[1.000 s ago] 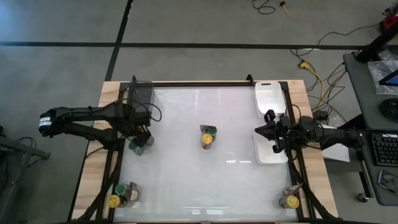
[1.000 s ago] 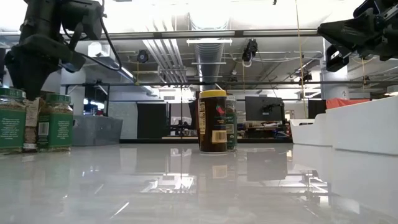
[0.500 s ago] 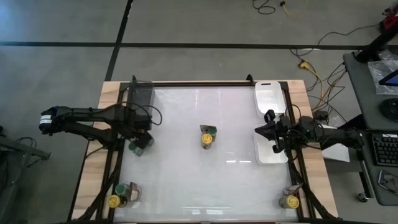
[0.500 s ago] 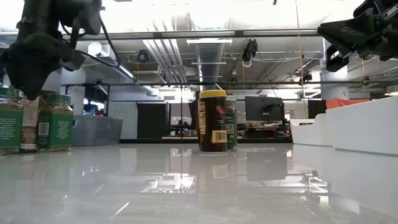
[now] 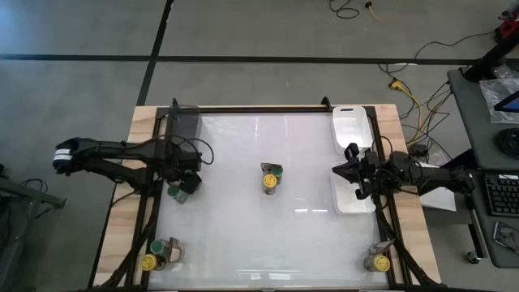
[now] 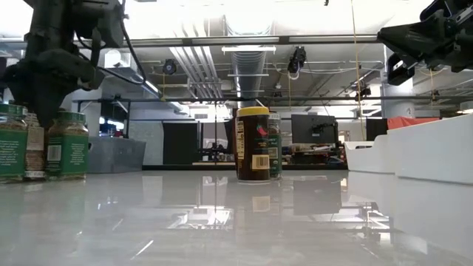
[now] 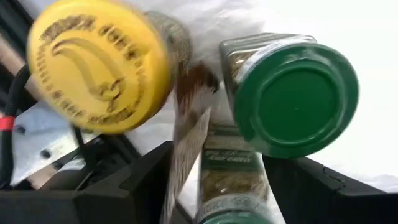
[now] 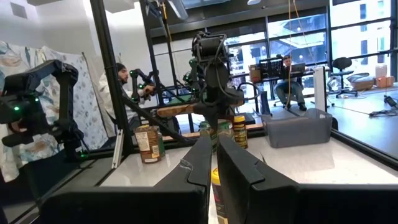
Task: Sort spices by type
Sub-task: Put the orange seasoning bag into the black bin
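Observation:
The spices are small clear jars with yellow or green lids. Three stand together at the table's left: a yellow-lidded jar (image 7: 99, 62), a green-lidded jar (image 7: 295, 96) and a second green-lidded jar (image 7: 231, 177). My left gripper (image 7: 216, 155) points down over this group (image 5: 177, 191). It is open, with a finger on either side of the second green-lidded jar; I cannot tell whether they touch it. Another pair (image 5: 271, 177) stands mid-table. More jars stand at the near left corner (image 5: 158, 253) and near right corner (image 5: 377, 261). My right gripper (image 5: 350, 170) waits shut at the right edge.
Two white trays (image 5: 351, 128) (image 5: 349, 201) lie along the right edge, the nearer one under my right gripper. A grey bin (image 5: 183, 122) stands at the far left corner, just beyond my left arm. People sit at desks in the room behind the table.

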Controlling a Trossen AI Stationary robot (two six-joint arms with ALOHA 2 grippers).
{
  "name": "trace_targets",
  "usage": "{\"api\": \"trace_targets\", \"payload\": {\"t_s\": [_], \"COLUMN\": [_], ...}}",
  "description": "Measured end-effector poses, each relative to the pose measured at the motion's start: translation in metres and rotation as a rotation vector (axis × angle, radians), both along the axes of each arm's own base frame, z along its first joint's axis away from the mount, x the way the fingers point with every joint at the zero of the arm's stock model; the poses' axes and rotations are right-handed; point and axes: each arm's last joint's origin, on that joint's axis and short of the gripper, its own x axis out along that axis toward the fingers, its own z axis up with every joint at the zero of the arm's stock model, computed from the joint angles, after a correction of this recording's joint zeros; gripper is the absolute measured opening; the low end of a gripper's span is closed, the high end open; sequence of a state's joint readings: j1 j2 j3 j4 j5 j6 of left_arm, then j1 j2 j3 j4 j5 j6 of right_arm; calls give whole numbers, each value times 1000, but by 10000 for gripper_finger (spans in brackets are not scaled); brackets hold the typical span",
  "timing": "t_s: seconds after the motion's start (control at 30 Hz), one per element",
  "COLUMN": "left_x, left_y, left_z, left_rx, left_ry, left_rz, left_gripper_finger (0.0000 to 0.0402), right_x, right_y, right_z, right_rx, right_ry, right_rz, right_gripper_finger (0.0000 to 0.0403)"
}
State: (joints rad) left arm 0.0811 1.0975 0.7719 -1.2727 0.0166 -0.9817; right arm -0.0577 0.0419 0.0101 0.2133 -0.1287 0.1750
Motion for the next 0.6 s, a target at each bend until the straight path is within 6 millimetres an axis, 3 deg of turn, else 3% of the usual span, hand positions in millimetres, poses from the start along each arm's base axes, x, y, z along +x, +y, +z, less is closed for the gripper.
{"api": "trace_targets", "payload": {"t_s": [0.33, 0.6], "left_x": [6, 11], "left_y": [-1, -6], "left_z": [-6, -11], "left_rx": [-6, -3], "left_ry": [27, 49], "left_rz": [-13, -39], "left_gripper_finger": [221, 132], "right_x": [0, 0], "right_y": [0, 0], "right_z": [0, 0], "right_rx": [0, 0], "right_ry": [1, 1], "right_rz": [0, 0], "right_gripper_finger": [18, 18]}}
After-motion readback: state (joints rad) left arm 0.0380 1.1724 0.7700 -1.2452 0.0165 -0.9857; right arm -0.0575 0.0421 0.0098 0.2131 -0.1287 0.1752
